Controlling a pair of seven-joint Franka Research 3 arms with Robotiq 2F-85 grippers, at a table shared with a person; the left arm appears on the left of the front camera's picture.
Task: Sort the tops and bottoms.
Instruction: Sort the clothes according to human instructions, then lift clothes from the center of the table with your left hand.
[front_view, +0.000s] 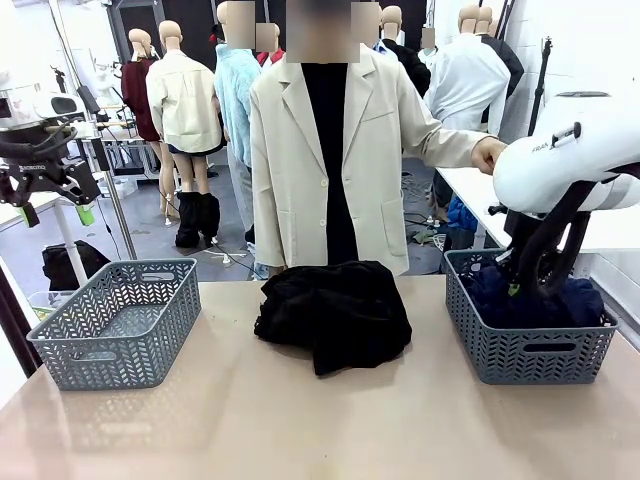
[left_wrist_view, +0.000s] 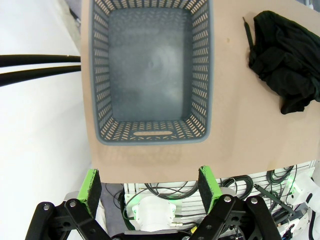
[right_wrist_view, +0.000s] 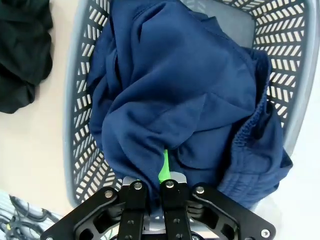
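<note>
A navy blue garment (right_wrist_view: 185, 100) lies bunched in the grey basket (front_view: 525, 350) on the right. My right gripper (right_wrist_view: 161, 167) is down in that basket (right_wrist_view: 75, 125) with its fingers pressed together on a fold of the navy fabric; in the front view the right gripper (front_view: 515, 288) sits low over the blue cloth (front_view: 575, 300). A crumpled black garment (front_view: 335, 315) rests mid-table. My left gripper (left_wrist_view: 150, 180) hangs open, high above the near rim of the bare left basket (left_wrist_view: 150, 135); it is also at the front view's upper left (front_view: 57, 212). The bright green shorts are out of view.
A person in a cream jacket (front_view: 330, 160) stands at the far table edge, one hand (front_view: 488, 155) resting by my right arm. The black garment (left_wrist_view: 285, 55) lies apart from the left basket (front_view: 120, 325). Bare tabletop (front_view: 300, 420) stretches along the front.
</note>
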